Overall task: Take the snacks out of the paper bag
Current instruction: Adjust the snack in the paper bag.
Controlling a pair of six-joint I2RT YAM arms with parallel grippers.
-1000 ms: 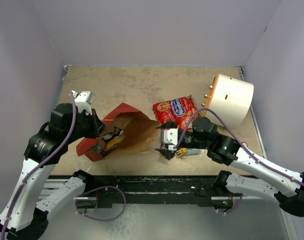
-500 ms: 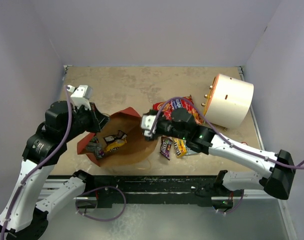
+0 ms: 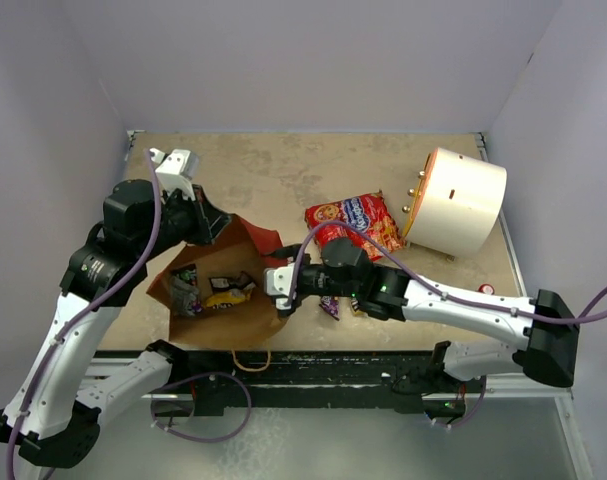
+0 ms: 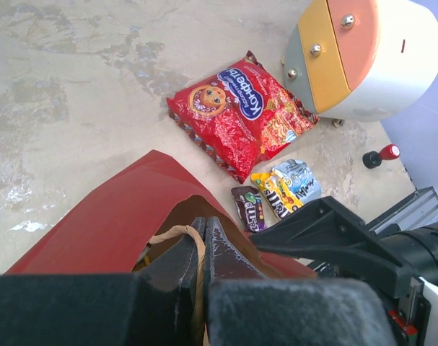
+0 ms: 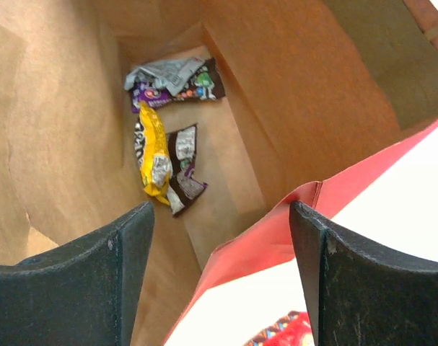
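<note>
The paper bag (image 3: 255, 234), red outside and brown inside, lies left of centre with its mouth held open. My left gripper (image 3: 205, 222) is shut on the bag's upper rim and twisted handle (image 4: 177, 234). My right gripper (image 3: 279, 291) is open at the bag's mouth, its jaws (image 5: 222, 277) astride the red lower edge. Inside the bag lie a yellow wrapper (image 5: 152, 158), a brown one (image 5: 184, 170) and a silver-purple one (image 5: 172, 78); they also show in the top view (image 3: 228, 293). The large red packet (image 3: 353, 222) and three small wrappers (image 4: 276, 196) lie on the table.
A white cylinder with an orange face (image 3: 463, 198) stands at the back right, close to the red packet. A small red-capped knob (image 3: 485, 290) lies near the right front edge. Grey walls close in the table on three sides.
My right gripper has swung left from the small wrappers on the table to the bag's mouth. My left gripper has raised the bag's rim, and the bag gapes wider.
</note>
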